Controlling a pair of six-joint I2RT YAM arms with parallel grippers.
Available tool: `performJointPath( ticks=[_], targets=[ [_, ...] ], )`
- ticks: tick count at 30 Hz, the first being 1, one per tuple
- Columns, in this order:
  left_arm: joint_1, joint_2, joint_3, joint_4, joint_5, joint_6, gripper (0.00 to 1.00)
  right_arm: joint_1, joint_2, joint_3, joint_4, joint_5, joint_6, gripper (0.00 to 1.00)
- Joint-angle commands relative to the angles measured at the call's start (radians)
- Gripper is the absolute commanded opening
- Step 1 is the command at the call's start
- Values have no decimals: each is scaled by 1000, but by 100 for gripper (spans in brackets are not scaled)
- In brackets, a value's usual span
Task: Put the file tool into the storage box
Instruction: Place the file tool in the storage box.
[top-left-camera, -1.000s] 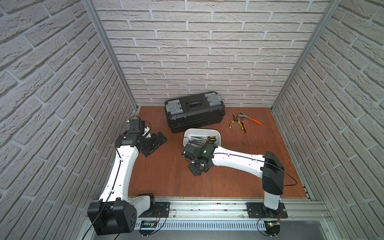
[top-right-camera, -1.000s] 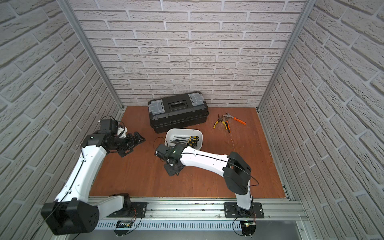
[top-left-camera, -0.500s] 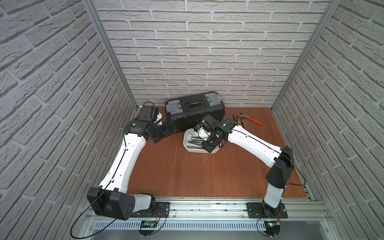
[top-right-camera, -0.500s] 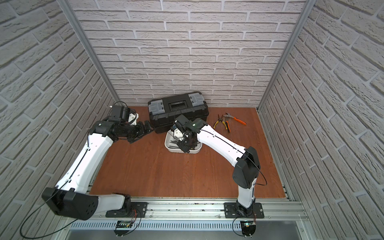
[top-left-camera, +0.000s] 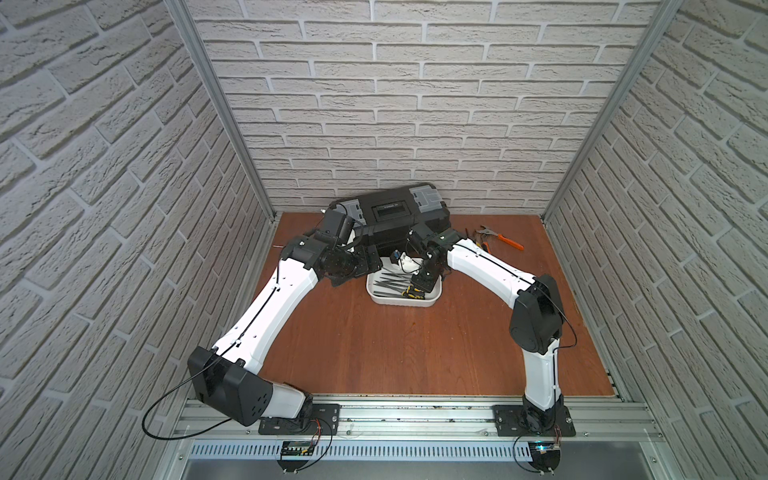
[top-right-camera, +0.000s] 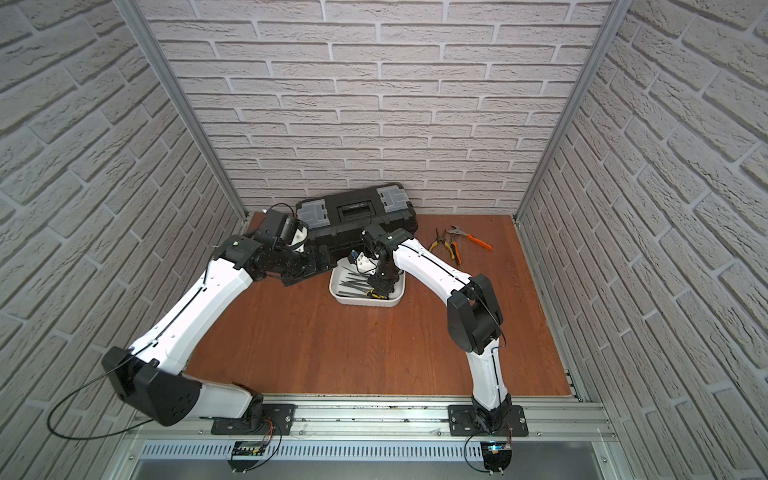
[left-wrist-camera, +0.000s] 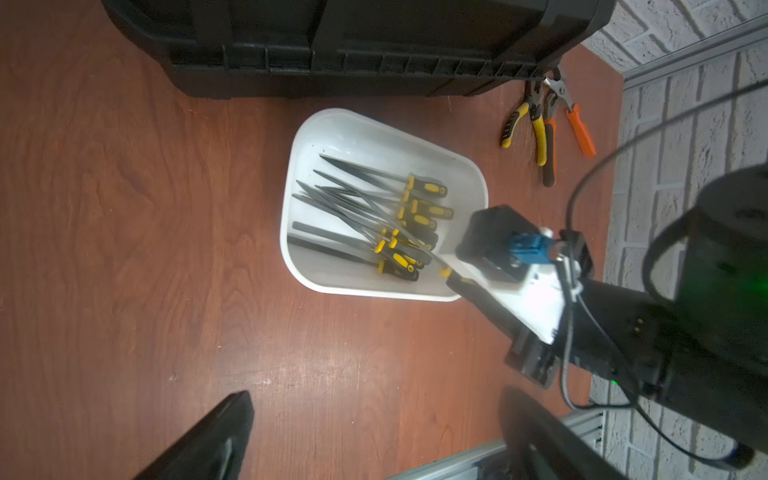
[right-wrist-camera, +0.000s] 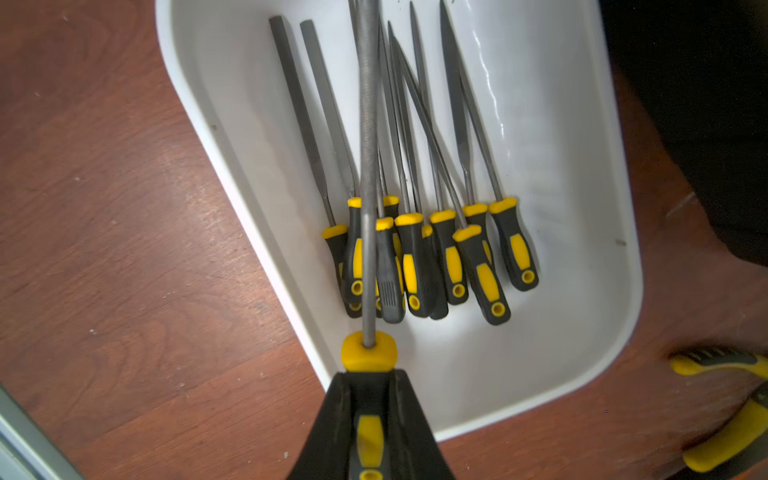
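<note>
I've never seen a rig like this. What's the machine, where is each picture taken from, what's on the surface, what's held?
Two white robot arms stand at the front edge of a wooden table, each ending in a two-finger gripper. Two pictures look down on everything; two come from cameras on the wrists. On the table: a black toolbox, pliers, and a white storage box holding files. The right gripper is shut on the handle of a file tool, held over the box. The left gripper is open, empty.

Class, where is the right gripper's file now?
In the right wrist view the file, gripped by its handle in the right gripper, points over the white box, above the files inside.
</note>
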Motion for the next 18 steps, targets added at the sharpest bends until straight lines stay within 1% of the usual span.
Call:
performJointPath(
  ticks=[1, 6, 10, 12, 14, 15, 18],
  targets=[
    [-20, 9, -15, 30, -18, -20, 98, 4, 17, 2, 65, -2, -51, 7],
    [-49, 63, 7, 56, -7, -16, 98, 6, 29, -45, 135, -14, -52, 7],
    [-80, 123, 77, 31, -11, 36, 98, 6, 36, -79, 156, 2, -79, 8],
    [-99, 129, 96, 19, -27, 60, 98, 6, 34, -98, 168, 0, -104, 8],
    [-114, 119, 82, 15, -44, 68, 98, 5, 36, -117, 179, 9, -126, 10],
    [-120, 109, 62, 20, -47, 64, 98, 1, 31, -132, 195, 12, -125, 11],
    [-123, 68, -11, 52, -53, 47, 98, 0, 36, -136, 198, 8, -115, 22]
  ],
)
